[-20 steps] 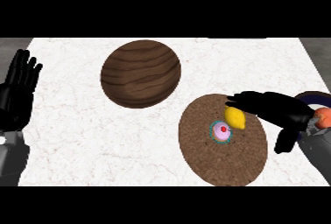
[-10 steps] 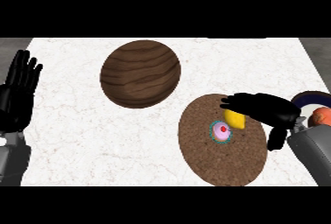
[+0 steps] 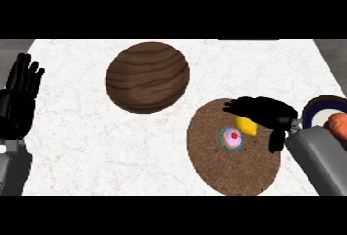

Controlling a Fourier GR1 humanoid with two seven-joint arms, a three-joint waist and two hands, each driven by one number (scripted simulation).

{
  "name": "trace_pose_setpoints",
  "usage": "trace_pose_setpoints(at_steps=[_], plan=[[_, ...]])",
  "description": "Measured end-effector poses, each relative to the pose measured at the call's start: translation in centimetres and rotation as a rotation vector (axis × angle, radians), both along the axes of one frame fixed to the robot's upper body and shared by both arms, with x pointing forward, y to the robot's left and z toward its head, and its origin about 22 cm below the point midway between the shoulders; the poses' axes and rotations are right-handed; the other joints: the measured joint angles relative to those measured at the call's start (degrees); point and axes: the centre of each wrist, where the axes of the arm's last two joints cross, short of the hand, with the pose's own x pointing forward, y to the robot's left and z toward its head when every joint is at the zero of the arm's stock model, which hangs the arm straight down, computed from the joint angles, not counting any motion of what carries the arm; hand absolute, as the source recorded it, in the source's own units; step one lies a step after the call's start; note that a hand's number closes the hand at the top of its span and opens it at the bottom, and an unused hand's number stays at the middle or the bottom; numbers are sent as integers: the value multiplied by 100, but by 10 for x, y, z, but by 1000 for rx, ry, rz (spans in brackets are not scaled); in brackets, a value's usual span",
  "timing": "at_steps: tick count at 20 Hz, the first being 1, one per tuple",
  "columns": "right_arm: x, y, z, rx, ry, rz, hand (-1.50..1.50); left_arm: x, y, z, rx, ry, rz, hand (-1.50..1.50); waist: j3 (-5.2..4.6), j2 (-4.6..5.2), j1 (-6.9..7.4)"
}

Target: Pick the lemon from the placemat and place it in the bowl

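White, faintly veined counter point(image 3: 81, 160) fills the view. Wooden bowl point(image 3: 148, 77), dark brown with grain rings, sits toward the far middle with nothing visible in it. Round brown cork-look placemat point(image 3: 230, 170) lies nearer and to the right, well apart from the bowl. Lemon point(image 3: 246, 127) is on the placemat's upper right part, yellow, its top hidden under the right hand point(image 3: 267, 112). That black hand arches over the lemon, its fingers held out flat above the fruit and pointing left, with the thumb hanging down on the right of it, so it is open and not yet closed around the lemon. The lemon is still resting on the mat. Just left of the lemon, touching or nearly so, is a small round pink item point(image 3: 232, 137) with a teal rim and a red dot in the centre, also on the placemat. Grey right forearm point(image 3: 322, 156) comes in from the lower right corner. At the right edge there is a dark plate point(image 3: 318, 114) with a pale centre and an orange thing point(image 3: 337, 124) on it, both cut off by the frame. Left hand point(image 3: 15, 105) rests at the left edge, fingers straight and up, palm flat, holding nothing, with the grey forearm point(image 3: 10, 165) below it.
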Motion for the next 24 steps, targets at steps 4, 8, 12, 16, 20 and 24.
trace_pose_setpoints(at_steps=[4,8,12,16,20,24], plan=[[2,4,-13,-22,11,-22,-150,3,-1,1,0,-3,7,0,-1,0,-3],[3,-2,-27,-41,16,-50,-150,3,-4,3,-1,-1,6,0,0,0,-3],[13,-2,-28,-60,10,-64,150,3,-6,4,2,-4,3,0,0,1,0],[14,-7,-34,-16,-29,-24,150,0,-2,1,-1,2,3,0,-13,-9,0],[20,-1,-36,20,-68,1,150,3,0,4,2,0,2,0,-16,-9,-2],[32,-17,-30,32,-99,-19,150,-1,0,4,1,-3,-9,0,-12,10,55]])
